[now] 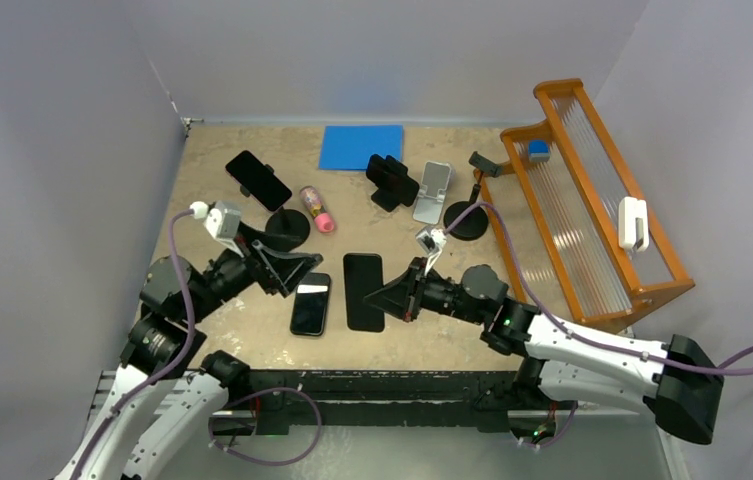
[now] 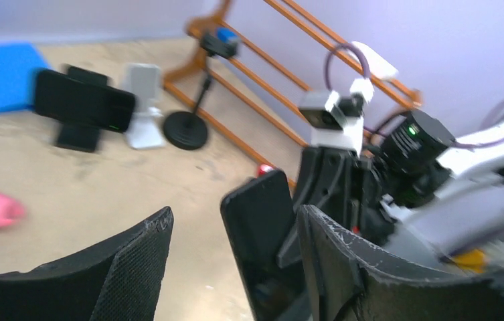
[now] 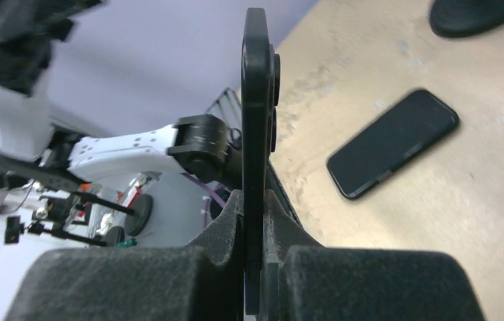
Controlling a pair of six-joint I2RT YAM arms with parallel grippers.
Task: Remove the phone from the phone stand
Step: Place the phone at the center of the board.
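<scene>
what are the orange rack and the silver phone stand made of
The orange rack looks like varnished wood, going by the glossy orange-brown rails; its panels seem clear ribbed plastic. The silver phone stand is probably brushed aluminium, given its matte pale-grey bent-sheet shape, though painted plastic is possible.

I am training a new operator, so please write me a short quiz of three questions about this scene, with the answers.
1. True or false: the left gripper is shut on a phone.
2. The right gripper is: A) wide open, B) shut on a black phone, C) out of every view.
3. Which gripper is nearer to the loose phone lying flat on the table?

Key: 1 false, its fingers stand apart with nothing clamped between them; 2 B; 3 the left gripper.
</scene>
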